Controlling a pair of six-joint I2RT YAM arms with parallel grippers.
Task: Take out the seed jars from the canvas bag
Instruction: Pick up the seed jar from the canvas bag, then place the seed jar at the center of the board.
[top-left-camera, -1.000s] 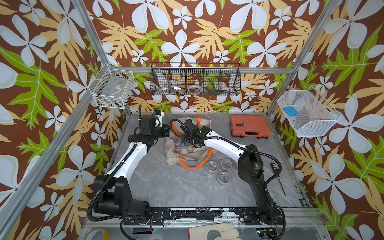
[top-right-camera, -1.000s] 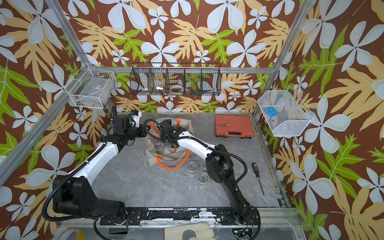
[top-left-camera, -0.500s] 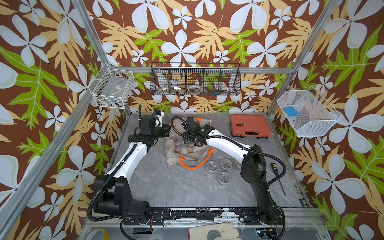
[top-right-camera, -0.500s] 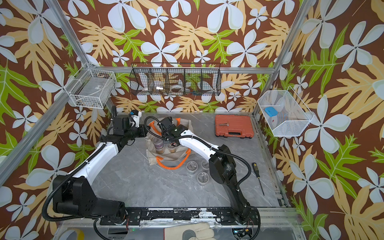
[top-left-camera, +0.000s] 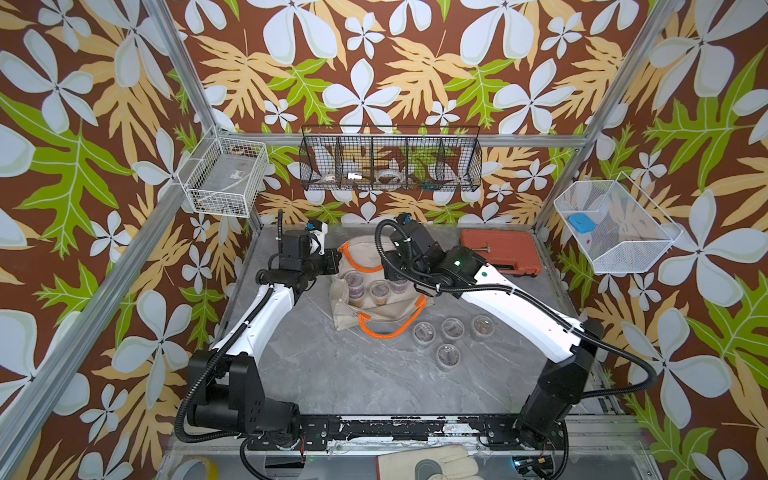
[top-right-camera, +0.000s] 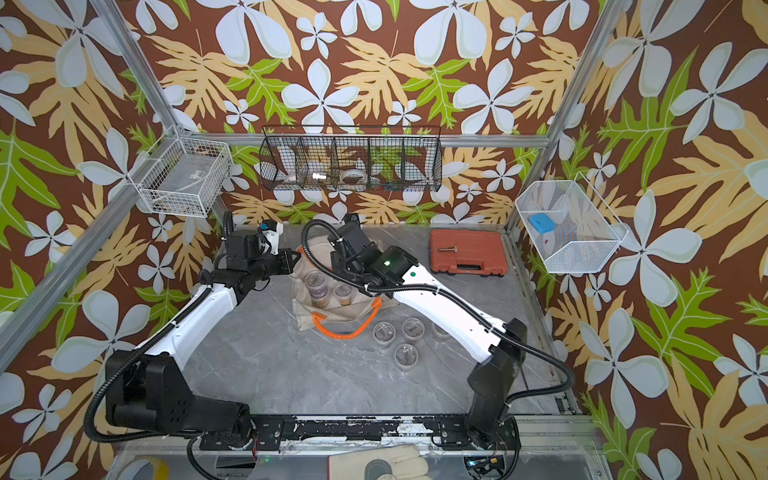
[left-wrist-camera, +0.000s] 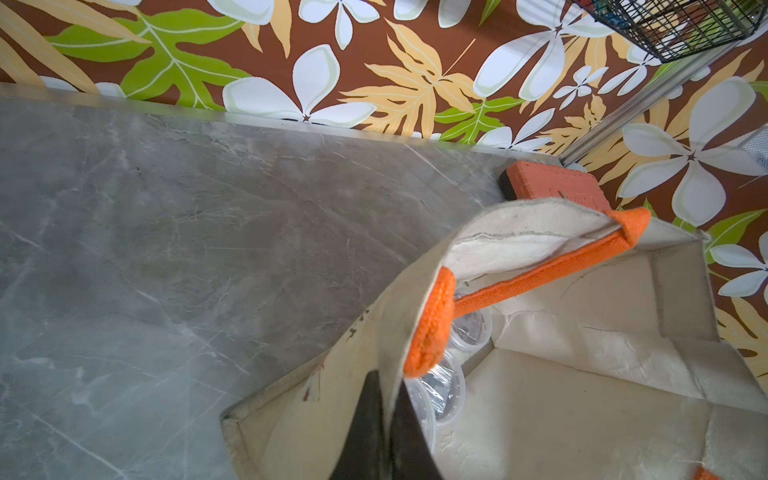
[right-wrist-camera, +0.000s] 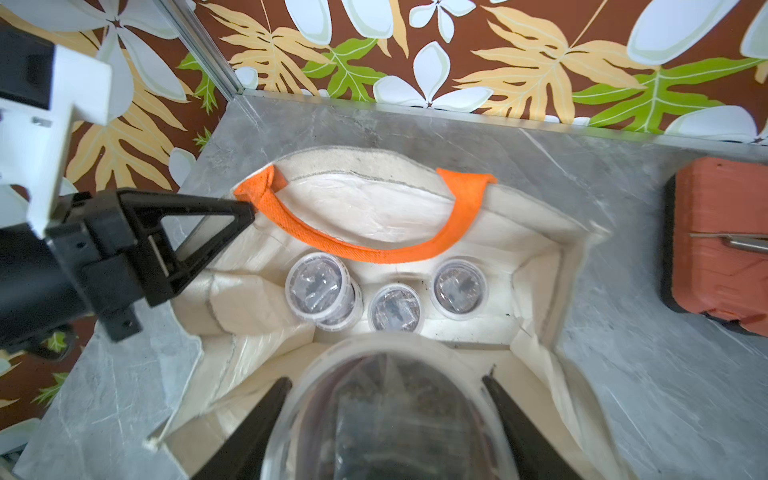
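The beige canvas bag (top-left-camera: 353, 318) with orange handles (right-wrist-camera: 374, 251) stands open at the table's middle back. My left gripper (left-wrist-camera: 388, 386) is shut on the bag's rim beside a handle and holds the mouth open; its fingers (right-wrist-camera: 232, 216) show in the right wrist view. My right gripper (right-wrist-camera: 386, 382) is shut on a clear seed jar (right-wrist-camera: 386, 419) above the bag's opening. More seed jars (right-wrist-camera: 318, 286) (right-wrist-camera: 395, 309) (right-wrist-camera: 459, 286) sit on the bag's floor and show in both top views (top-left-camera: 354, 282) (top-right-camera: 344, 291). Several seed jars (top-left-camera: 452, 328) (top-right-camera: 406, 354) stand on the table right of the bag.
An orange-red tool case (top-left-camera: 498, 251) lies at the back right. On the back wall hangs a black wire basket (top-left-camera: 390, 166), and white wire baskets (top-left-camera: 224, 176) (top-left-camera: 611, 228) hang on the side walls. A work glove (top-left-camera: 424, 465) lies past the front edge.
My right gripper has shut on a jar inside the bag and shifted a little to the right with it. The left gripper keeps its hold on the rim.
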